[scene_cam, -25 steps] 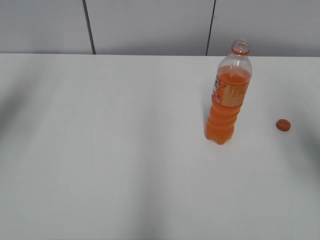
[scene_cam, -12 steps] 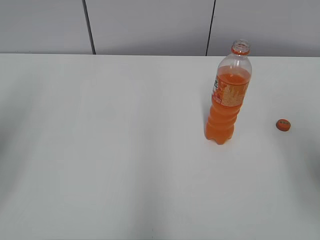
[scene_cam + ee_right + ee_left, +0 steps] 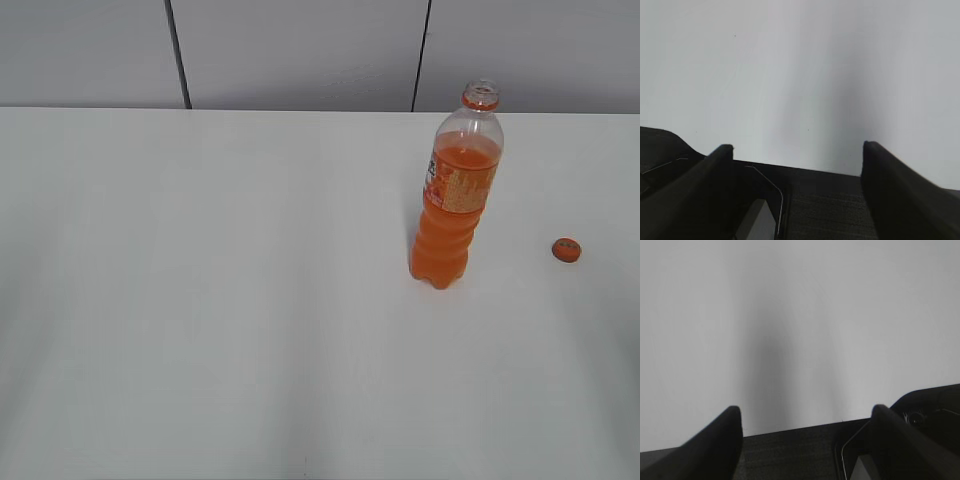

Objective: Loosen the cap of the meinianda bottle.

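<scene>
Cap off, arms pulled back

The cap (image 3: 566, 249) lies on the tabletop (image 3: 220, 300) well right of the meinianda bottle (image 3: 455, 200), whose neck stands open. Side shadows seen a second ago are gone. My left gripper (image 3: 805, 415) and right gripper (image 3: 797, 150) gape wide, empty; task looks done

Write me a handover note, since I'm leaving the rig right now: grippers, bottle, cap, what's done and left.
Left gripper: jaws wide open, empty, over bare table.
Right gripper: jaws wide open, empty, near the table edge.
Meinianda bottle: upright, right of centre, mouth uncapped.
Cap: lies on the table to the bottle's right, apart from it.
Done: cap is off.
Left: nothing apparent; neither arm shows in the exterior view.
</scene>
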`<state>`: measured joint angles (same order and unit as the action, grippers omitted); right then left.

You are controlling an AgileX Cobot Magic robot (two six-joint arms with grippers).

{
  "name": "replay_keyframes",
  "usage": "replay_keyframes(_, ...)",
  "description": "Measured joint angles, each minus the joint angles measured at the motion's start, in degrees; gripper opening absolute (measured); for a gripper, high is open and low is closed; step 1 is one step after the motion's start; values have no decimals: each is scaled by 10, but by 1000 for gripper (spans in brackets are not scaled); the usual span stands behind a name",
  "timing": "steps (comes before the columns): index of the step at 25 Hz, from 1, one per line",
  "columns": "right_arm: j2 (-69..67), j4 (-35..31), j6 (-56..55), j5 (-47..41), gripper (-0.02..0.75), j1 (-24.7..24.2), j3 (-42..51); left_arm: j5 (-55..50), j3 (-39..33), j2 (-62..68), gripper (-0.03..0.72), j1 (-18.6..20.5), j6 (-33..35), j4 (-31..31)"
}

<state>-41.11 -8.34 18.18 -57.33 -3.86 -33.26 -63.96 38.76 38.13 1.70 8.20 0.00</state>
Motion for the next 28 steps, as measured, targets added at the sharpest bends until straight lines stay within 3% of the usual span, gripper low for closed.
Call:
replay_keyframes(9, 49, 1, -1, -15, 588, 0, 35, 10, -11, -142, 484, 0, 0, -8)
replay_keyframes(14, 81, 2, -1, -16, 588, 0, 75, 13, -14, -169, 484, 0, 0, -25)
replay_keyframes(19, 127, 3, -1, -15, 588, 0, 77, 34, -60, -176, 484, 0, 0, -43)
replay_keyframes(28, 237, 18, -1, -15, 588, 0, 77, 44, -62, -196, 483, 0, 0, -44)
